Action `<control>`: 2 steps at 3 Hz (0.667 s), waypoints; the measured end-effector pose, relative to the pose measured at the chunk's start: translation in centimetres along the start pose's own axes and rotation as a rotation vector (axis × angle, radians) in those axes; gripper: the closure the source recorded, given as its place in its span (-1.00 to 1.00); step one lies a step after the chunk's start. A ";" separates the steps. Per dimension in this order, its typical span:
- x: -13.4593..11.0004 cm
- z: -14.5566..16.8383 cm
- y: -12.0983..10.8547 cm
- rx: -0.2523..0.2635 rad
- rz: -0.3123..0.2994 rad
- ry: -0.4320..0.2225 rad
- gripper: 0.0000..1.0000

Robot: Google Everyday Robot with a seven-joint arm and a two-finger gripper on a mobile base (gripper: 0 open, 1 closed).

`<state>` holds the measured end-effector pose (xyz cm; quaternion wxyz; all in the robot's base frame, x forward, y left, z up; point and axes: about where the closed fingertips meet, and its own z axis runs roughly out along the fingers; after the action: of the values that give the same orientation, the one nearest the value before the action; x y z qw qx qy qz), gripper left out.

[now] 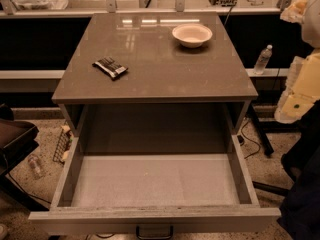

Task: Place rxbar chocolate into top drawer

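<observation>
Here, flat rxbar chocolate [110, 67] on glossy tabletop [165, 71], shallow top drawer [155, 181], gripper [298, 91] right.

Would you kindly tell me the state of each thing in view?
drawer: pulled open, empty.
bar: lying flat on the cabinet top, left side, not held.
bowl: upright, rear right of the top.
bottle: standing upright, right of the cabinet.
gripper: at the right edge, away from the bar.

rxbar chocolate [110, 67]: flat, countertop [165, 71] left | top drawer [155, 181]: pulled open | tool [298, 91]: right edge
</observation>
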<state>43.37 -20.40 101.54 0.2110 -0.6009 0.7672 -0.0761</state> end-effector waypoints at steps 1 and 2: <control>-0.2 0.3 -0.5 0.003 0.002 -0.006 -1.00; -0.9 1.6 -2.0 0.006 0.011 -0.025 -1.00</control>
<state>46.01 -19.86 101.11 0.2228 -0.5969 0.7676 -0.0697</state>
